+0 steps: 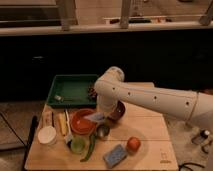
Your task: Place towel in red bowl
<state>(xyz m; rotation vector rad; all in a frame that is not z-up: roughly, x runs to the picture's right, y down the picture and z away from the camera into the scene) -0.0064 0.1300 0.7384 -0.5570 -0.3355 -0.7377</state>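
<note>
The red bowl (81,122) sits left of centre on the wooden table. My gripper (99,115) points down at the end of the white arm, over the bowl's right rim, and the arm mostly hides it. A small grey-blue towel (95,118) hangs from it at the rim, partly over the bowl. The gripper looks shut on the towel.
A purple-maroon bowl (119,111) sits just right of the gripper and a metal cup (103,131) just below it. A blue sponge (115,155), an orange fruit (133,144), a green cup (77,145) and a white cup (47,135) stand at the front. A green tray (70,90) is behind.
</note>
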